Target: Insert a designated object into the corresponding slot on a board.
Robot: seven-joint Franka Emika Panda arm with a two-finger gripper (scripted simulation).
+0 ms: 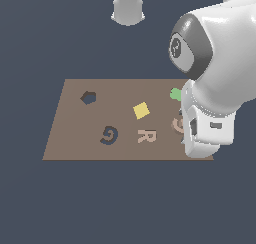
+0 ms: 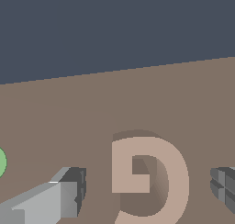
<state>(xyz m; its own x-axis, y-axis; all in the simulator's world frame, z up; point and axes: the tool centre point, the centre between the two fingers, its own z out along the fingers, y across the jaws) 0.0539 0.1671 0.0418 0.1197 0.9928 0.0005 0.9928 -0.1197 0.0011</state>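
The tan-pink G piece [image 2: 172,172] lies flat on the brown board [image 2: 69,117], and my gripper [image 2: 146,190] stands open over it. One finger [image 2: 69,198] is on each side of the piece, with a gap to both. In the exterior view the G piece [image 1: 177,124] peeks out at the board's right side, mostly covered by the white hand [image 1: 207,133], which also hides the fingertips. The dark G-shaped slot [image 1: 108,135] sits empty on the board [image 1: 75,148] toward the exterior view's left, near the front edge.
A tan-pink R piece [image 1: 146,136] lies between the slot and the G piece. A yellow square [image 1: 141,110] sits mid-board. A dark pentagonal cutout [image 1: 88,97] is at the back left, and a green piece [image 1: 175,93] lies just behind the hand.
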